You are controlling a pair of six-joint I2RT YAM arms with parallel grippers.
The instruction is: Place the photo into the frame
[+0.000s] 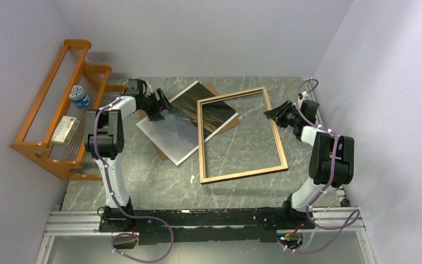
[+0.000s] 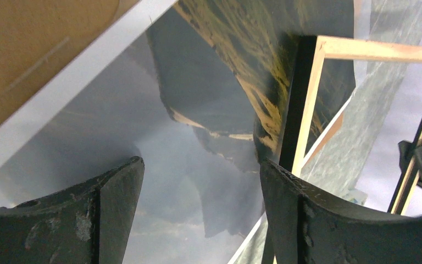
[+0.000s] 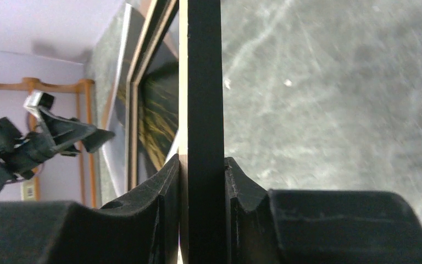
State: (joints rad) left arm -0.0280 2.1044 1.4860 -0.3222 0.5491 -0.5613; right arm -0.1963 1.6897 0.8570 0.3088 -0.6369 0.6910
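Grey marbled table (image 1: 242,192), lilac walls (image 1: 209,33), an orange rack (image 1: 44,121) at the left edge. The frame (image 1: 242,175) lies centre, the table showing through it. Its left rail crosses the photo (image 1: 189,104), which lies face up, upper left of centre. My left gripper (image 1: 165,109) hovers there, jaws spread over the print. My right gripper (image 1: 272,114), reaching in from the right, pinches the right rail near its upper corner.

- Honestly, nothing legible anywhere in these shots.
- The small round container (image 1: 79,97) on the orange rack (image 1: 77,44) has a blue-and-white label, but the print is way too tiny to read.
- The pale box (image 1: 65,130) lower down on the same rack has a reddish patch, with no letters I can make out.
- In the right wrist view there's a little yellowish tag (image 3: 28,191) far back, totally blurred.
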